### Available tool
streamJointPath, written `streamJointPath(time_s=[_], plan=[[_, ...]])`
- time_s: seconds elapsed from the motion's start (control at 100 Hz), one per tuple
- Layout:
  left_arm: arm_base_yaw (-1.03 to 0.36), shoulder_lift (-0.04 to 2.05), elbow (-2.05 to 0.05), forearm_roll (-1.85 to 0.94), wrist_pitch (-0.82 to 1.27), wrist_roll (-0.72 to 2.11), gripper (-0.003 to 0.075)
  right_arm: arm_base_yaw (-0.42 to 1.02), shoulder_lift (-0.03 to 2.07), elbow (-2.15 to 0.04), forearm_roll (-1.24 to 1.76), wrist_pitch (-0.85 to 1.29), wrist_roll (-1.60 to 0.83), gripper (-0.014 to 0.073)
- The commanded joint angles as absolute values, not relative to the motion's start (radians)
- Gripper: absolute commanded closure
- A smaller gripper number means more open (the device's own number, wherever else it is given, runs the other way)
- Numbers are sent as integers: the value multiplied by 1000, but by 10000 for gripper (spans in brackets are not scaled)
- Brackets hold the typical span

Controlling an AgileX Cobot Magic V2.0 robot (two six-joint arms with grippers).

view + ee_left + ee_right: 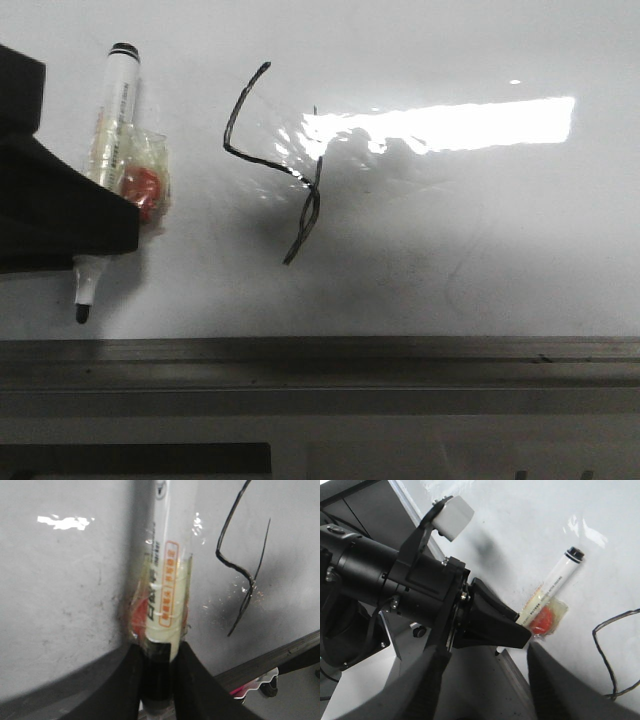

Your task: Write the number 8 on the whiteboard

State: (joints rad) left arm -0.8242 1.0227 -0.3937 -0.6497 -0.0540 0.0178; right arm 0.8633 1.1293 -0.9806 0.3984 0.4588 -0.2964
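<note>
The whiteboard fills the front view, with its grey metal rail along the near edge. The number is a thin black angular scrawl near the middle, like a crooked 4. My left gripper is at the left, shut on a white marker wrapped in clear tape with a red piece; its black tip points toward the rail. The left wrist view shows the jaws clamped on the marker, the scrawl off to its side. My right gripper is open and empty.
A bright glare strip lies on the board right of the scrawl. The right wrist view shows the left arm and its camera mount over the board's edge, with the marker and part of the scrawl beyond.
</note>
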Motion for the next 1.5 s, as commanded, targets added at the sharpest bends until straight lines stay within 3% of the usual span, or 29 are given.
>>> streamJointPath(time_s=[0.0,0.12,0.29,0.34,0.48,0.55,0.69,0.99,1.49], plan=[[-822,1017,-428,-653,-116,8,512,863,1114,-1009,418,398,-297,262],[-822,1017,-428,-653,-109,8,358,863,1114,-1009,412,376,-297,262],[-822,1010,-428,-705,-102,8,344,863,1114,-1009,401,373,-297,281],[-822,994,-428,-705,-102,8,345,863,1112,-1004,383,367,-297,347],[-822,915,-428,-688,-99,8,365,863,1086,-975,352,339,-297,664],[-822,857,-428,-669,-109,12,447,863,1058,-946,350,321,-297,658],[-822,724,-428,-562,-138,12,738,863,964,-834,330,188,-299,658],[-822,501,-392,-338,-142,12,741,863,628,-559,319,-30,-355,658],[-822,323,-185,-294,-142,12,741,863,-25,-221,319,91,-355,658]])
